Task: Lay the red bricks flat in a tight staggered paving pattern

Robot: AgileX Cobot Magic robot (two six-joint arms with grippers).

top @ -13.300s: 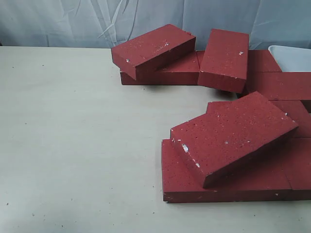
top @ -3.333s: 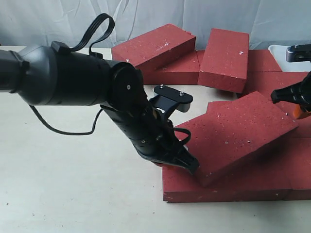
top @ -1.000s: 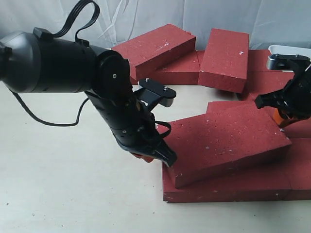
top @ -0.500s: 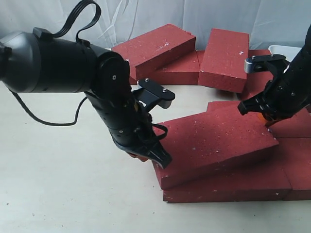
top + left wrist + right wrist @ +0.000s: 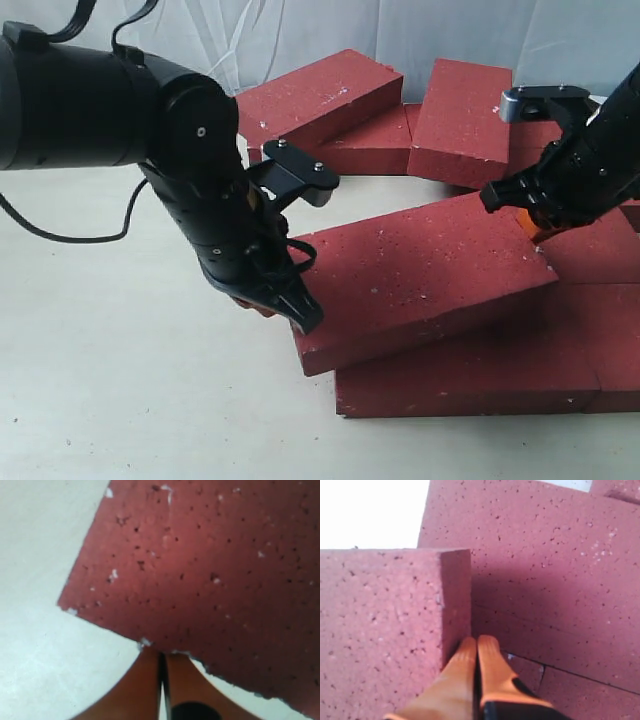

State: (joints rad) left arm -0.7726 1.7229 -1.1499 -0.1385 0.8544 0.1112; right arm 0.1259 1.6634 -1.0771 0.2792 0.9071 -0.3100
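Other bricks: the flat bricks [image 5: 480, 375] form a layer at near right. A tilted brick [image 5: 420, 280] is held up over them between the two grippers; its near-left end hangs out past their left edge and its far-right end is raised. The far bricks [image 5: 400, 120] are a loose pile at the back, two propped at angles on flat ones.

In the way: the bulky black left arm [image 5: 130, 110] covers much of the left side. A cable [image 5: 70, 238] loops below it over the table.

Left gripper [image 5: 300, 312]: at the near-left end of the tilted brick. In the wrist view the left gripper [image 5: 161, 655] has its jaws closed together. The tips touch the brick's chipped edge and help the right gripper hold the brick up.

Right gripper [image 5: 530, 222]: at the far-right end of the same brick. In the wrist view the right gripper [image 5: 476, 642] has its orange fingers [image 5: 492, 665] pressed together. They lie against the brick's end face by its corner and help the left gripper hold the brick up.

Surface: pale cream table, matte, with small dark specks.

Room: a wrinkled pale blue-grey cloth [image 5: 300, 30] hangs behind the table.
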